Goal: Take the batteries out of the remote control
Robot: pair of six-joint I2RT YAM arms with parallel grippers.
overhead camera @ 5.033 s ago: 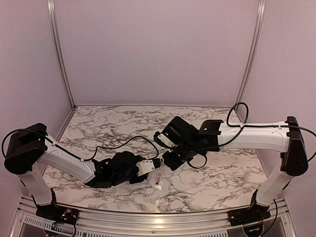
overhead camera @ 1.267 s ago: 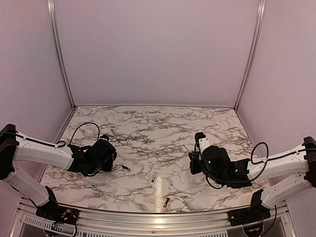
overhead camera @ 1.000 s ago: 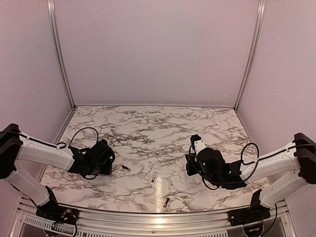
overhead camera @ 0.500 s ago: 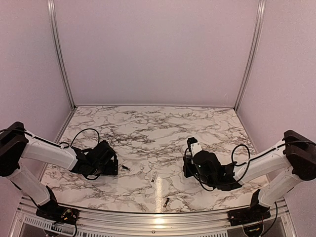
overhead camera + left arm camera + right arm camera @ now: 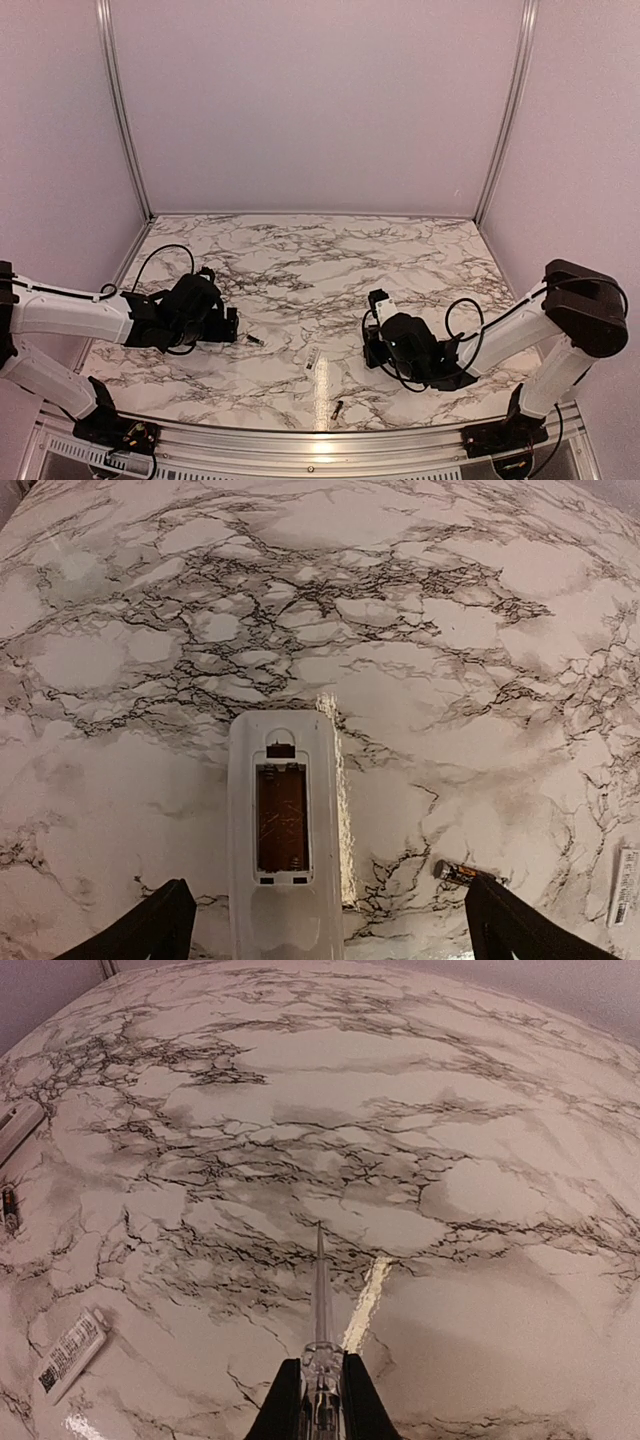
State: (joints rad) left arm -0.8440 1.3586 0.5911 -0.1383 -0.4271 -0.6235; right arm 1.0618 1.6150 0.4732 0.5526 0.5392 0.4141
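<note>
The remote control [image 5: 283, 830] lies flat on the marble between the wide-apart fingers [image 5: 160, 928] of my open left gripper [image 5: 335, 932], its dark-reddish recess face up and empty. One battery [image 5: 458, 871] lies just right of it, by the right fingertip; in the top view this battery [image 5: 255, 340] sits beside my left gripper [image 5: 229, 327], which hides the remote. A second battery [image 5: 337, 408] lies near the front edge. My right gripper [image 5: 322, 1385] is shut on a thin grey rod [image 5: 320, 1280] with a clear handle, low over the table at centre right [image 5: 370, 340].
The short white cover piece [image 5: 313, 361] lies between the two arms, seen labelled at the lower left of the right wrist view [image 5: 68, 1350]. Metal rails [image 5: 300, 455] run along the table's front edge, and purple walls close in the back and sides.
My left gripper has opened and let go of the remote control, which now rests on the table. The right arm has come down lower over the table, still holding the rod.
</note>
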